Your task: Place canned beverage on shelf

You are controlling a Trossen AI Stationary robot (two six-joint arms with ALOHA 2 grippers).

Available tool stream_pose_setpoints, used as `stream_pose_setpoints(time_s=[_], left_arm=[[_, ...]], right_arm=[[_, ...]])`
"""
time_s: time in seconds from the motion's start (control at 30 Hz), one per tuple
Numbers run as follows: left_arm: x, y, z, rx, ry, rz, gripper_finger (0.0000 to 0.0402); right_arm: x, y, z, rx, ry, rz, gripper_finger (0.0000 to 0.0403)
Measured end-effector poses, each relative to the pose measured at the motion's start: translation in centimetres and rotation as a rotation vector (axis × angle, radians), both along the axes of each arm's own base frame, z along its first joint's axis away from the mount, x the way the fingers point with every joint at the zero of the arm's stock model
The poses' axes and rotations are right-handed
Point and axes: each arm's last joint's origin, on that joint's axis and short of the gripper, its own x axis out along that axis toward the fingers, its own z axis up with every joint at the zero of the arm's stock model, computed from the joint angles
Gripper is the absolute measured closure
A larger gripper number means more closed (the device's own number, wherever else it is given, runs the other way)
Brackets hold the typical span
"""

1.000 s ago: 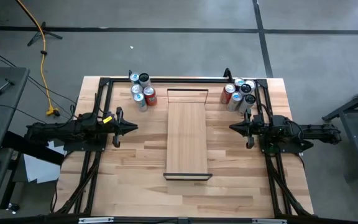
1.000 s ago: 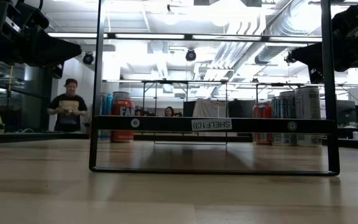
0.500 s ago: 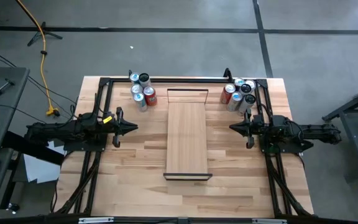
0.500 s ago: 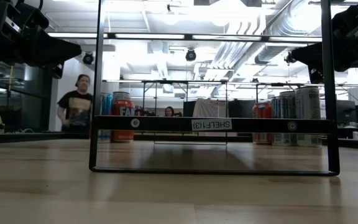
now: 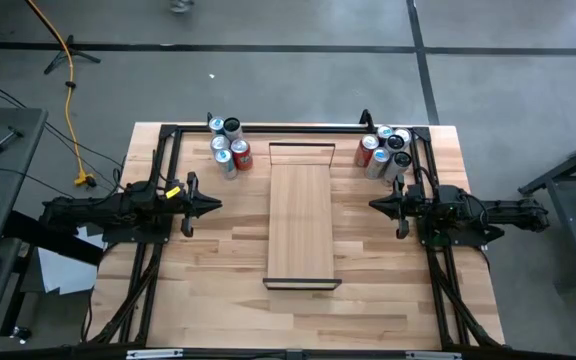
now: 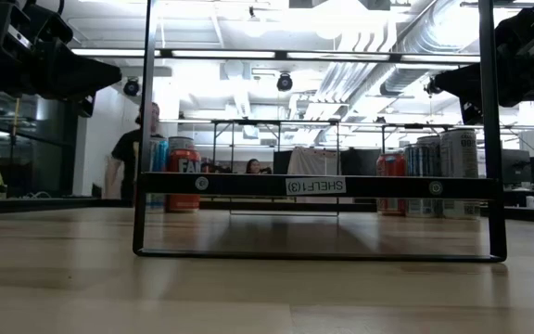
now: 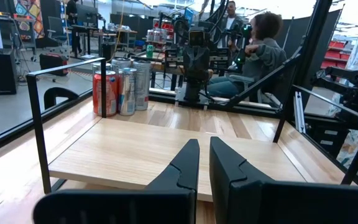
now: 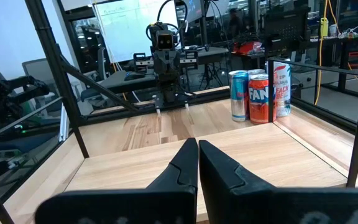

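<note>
Nothing is placed yet, judging by the bare top of the long pale wooden shelf (image 5: pixel 301 222) at mid-table. From the left: the dark left pincer (image 5: pixel 215 206) waits nearly closed and empty, a left cluster of drink cans (image 5: pixel 229 145) stands near the far table edge, then the shelf, a right cluster of drink cans (image 5: pixel 385 150), and the right pincer (image 5: pixel 375 204), closed and empty. There is open plank-patterned wooden table (image 5: pixel 228 260) between each pincer and the shelf, though the thin black metal frame rails (image 5: pixel 268 128) run close by the cans and could crowd an approach.

Left arm: extended level inward from the left side; left claw (image 5: pixel 213 206) held above the table, fingers closed together, nothing gripped. Right arm: mirrored from the right side; right claw (image 5: pixel 376 205) likewise raised, fingers closed together, nothing gripped.
</note>
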Motion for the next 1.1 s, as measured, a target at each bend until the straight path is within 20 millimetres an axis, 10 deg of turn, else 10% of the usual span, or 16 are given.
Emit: stream_pose_setpoints(time_s=[0.3, 0.77, 1.1], left_arm=[[0.0, 0.0, 0.0, 0.0, 0.0, 0.0, 0.0401], [0.0, 0.0, 0.0, 0.0, 0.0, 0.0, 0.0401], [0.0, 0.0, 0.0, 0.0, 0.001, 0.0, 0.0401]], right_arm=[[0.0, 0.0, 0.1, 0.043, -0.014, 0.001, 0.0402], [-2.2, -0.9, 5.6, 0.572, -0.721, -0.121, 0.0402], [-0.9, -1.2, 12.5, 0.385, -0.371, -0.35, 0.0297]])
